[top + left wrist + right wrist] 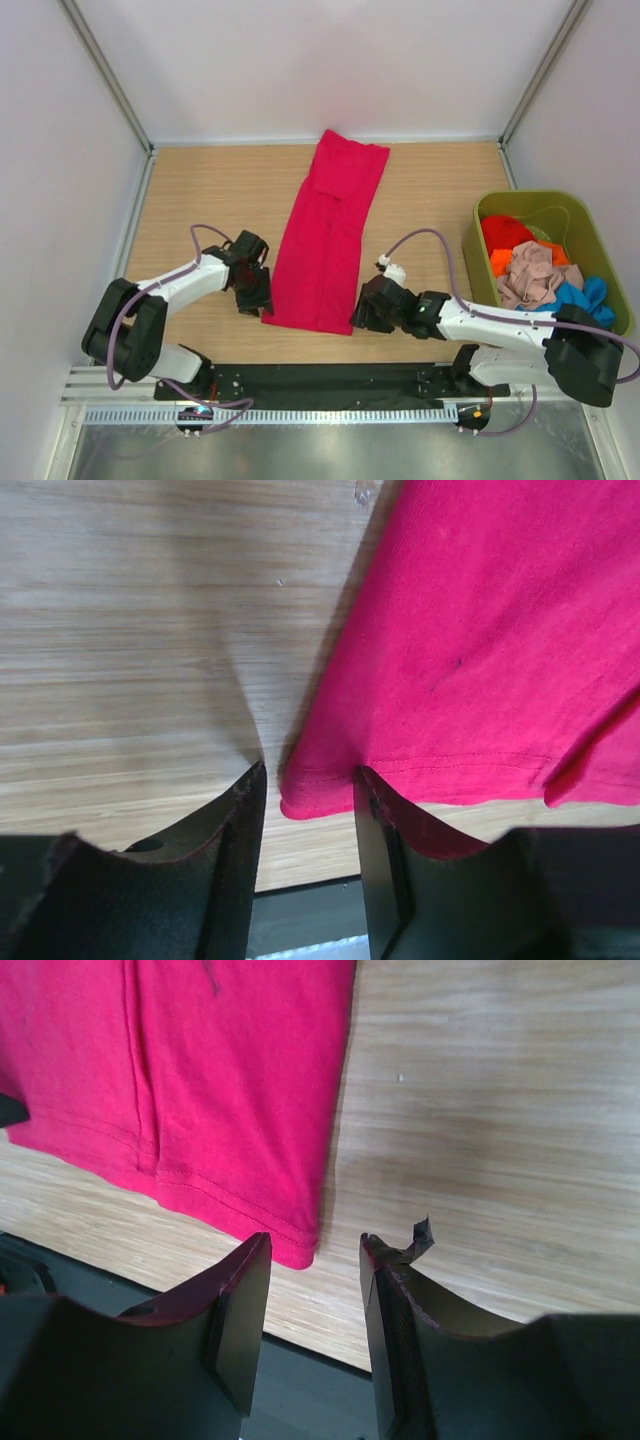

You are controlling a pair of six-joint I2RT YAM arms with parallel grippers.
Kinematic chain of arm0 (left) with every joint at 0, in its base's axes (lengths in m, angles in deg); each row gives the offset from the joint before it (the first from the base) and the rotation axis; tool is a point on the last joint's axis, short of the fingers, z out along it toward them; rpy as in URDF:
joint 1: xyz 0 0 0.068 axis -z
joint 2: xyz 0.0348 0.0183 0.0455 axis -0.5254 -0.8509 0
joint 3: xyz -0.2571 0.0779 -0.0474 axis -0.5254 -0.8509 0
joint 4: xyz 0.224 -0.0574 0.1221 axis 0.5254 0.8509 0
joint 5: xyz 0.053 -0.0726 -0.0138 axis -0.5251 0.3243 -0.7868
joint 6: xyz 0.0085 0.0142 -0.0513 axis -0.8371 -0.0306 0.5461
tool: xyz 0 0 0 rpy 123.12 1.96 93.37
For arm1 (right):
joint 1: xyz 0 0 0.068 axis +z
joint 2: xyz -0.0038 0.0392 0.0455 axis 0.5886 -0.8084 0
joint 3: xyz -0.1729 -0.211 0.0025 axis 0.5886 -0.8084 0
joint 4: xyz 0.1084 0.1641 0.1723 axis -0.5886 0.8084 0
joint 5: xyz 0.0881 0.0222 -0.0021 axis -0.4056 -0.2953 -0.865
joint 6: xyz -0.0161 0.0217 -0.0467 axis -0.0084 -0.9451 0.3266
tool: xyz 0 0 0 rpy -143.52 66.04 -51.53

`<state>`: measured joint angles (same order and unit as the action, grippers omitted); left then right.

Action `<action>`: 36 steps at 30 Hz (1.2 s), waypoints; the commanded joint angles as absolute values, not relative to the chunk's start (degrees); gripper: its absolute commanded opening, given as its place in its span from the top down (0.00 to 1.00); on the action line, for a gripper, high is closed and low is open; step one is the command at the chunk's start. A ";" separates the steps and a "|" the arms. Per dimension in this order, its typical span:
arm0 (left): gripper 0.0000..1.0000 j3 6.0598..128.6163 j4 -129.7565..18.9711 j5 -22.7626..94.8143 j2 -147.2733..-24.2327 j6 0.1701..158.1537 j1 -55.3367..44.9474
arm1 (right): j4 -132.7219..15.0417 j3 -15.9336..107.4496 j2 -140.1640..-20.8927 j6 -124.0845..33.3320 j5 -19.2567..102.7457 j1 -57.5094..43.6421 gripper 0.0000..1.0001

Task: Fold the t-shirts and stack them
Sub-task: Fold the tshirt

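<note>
Wooden tabletop (pixel 200 190) carries the crimson t-shirt (pixel 330 235), folded into a long strip. One near corner sits inside the left jaws, the other inside the right jaws, both pairs apart. Other t-shirts (pixel 535 265) fill a green tub (pixel 545 205) beyond the right jaws.

I am working in a white booth over a light wooden table (pixel 190 190).
Plain white walls (pixel 320 60) are closing it in behind and at both sides, grey metal posts (pixel 108 75) are running up the back corners, and soft even light is falling across the wood grain, casting faint shadows.
</note>
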<state>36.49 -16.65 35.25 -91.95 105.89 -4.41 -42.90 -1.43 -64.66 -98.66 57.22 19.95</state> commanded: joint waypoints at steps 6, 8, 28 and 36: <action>0.59 35.69 -19.17 31.09 -90.33 109.50 -2.87 | -43.80 2.99 -70.28 -103.51 65.90 25.89 0.53; 0.60 33.67 -20.94 32.59 -90.15 110.12 -2.69 | -42.66 3.69 -71.60 -104.04 66.61 26.60 0.53; 1.00 30.85 -22.35 36.64 -88.40 113.02 2.05 | -37.65 -0.34 -63.99 -108.70 72.06 30.65 0.99; 0.94 32.17 -25.53 39.20 -88.13 121.54 14.43 | -23.23 -5.08 -51.49 -109.49 73.65 30.65 0.99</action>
